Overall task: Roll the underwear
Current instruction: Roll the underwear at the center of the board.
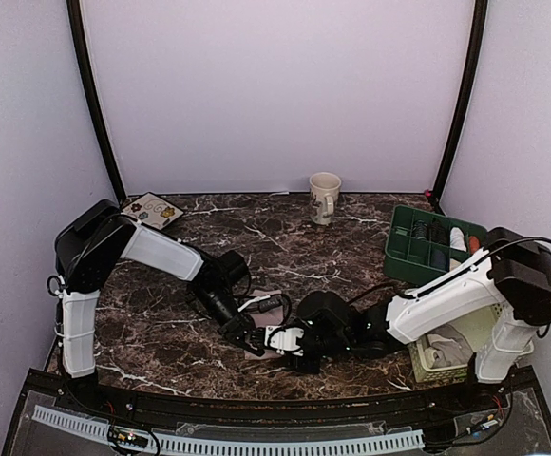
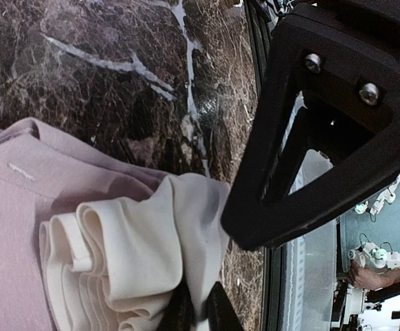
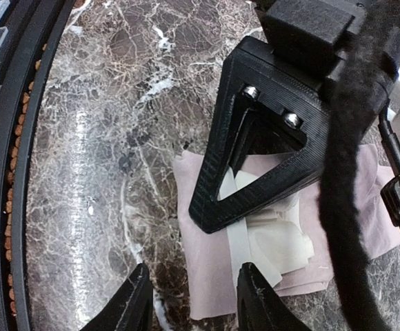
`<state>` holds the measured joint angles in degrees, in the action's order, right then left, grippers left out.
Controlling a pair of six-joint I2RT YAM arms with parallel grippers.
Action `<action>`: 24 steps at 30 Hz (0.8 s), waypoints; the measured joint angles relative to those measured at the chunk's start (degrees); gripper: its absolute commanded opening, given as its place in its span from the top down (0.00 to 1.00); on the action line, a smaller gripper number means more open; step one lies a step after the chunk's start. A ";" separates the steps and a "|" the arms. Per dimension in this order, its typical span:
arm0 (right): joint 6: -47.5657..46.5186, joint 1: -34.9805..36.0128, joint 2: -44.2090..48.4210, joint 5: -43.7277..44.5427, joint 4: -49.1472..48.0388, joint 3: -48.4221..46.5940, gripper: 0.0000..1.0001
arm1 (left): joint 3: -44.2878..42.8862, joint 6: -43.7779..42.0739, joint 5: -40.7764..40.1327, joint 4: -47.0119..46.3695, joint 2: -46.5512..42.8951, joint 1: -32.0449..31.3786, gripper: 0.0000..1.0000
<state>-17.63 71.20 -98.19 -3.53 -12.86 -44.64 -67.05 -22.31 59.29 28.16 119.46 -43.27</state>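
**Roll begun on the pink underwear (image 3: 210, 276), one gripper pinching it**

Top view: both arms reach low toward the lower centre of the frame. The left gripper (image 1: 249, 339) and right gripper (image 1: 290, 342) almost meet over the garment. Only pink bits of it show just above and below them on the marble table (image 1: 161, 323). The beige mug (image 1: 325, 196) stands well apart at upper centre.

Left wrist view: pink cloth fills the left of the frame. Its cream panel (image 2: 138, 255) is bunched into soft folds at lower centre. The left gripper's fingertips (image 2: 221, 318), at the bottom edge, are closed tight on one fold. I judge this pinch is there to keep the start of the roll from springing open.

Right wrist view: the right gripper's fingers (image 3: 134, 303), at the bottom edge, stand partly apart and hold nothing. Between them is mostly bare marble, with the garment's lower-left corner just reaching in. At centre, the other gripper's black finger rests on the cream panel. The right gripper seems placed to take the neighbouring edge.
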 measured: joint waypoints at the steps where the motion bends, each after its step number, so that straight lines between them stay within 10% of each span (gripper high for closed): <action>1: -0.66 0.02 -0.63 0.44 -0.02 -0.28 0.59 | -0.04 -0.02 0.04 0.07 0.02 -0.02 0.91; 11: -6.86 0.48 -6.10 6.25 0.13 -3.39 0.65 | -0.39 -0.02 0.96 0.52 0.66 0.15 0.87; 16: -8.83 0.72 -7.87 8.00 1.38 -5.68 1.00 | -0.44 -0.31 1.44 0.90 0.66 0.31 0.75; 24: -7.23 0.83 -6.80 5.01 4.22 -6.19 1.00 | 0.48 0.04 1.55 1.40 -1.49 1.64 0.56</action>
<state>-24.86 72.03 -104.99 1.48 -8.64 -50.83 -66.57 -22.26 60.84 29.56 117.97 -41.63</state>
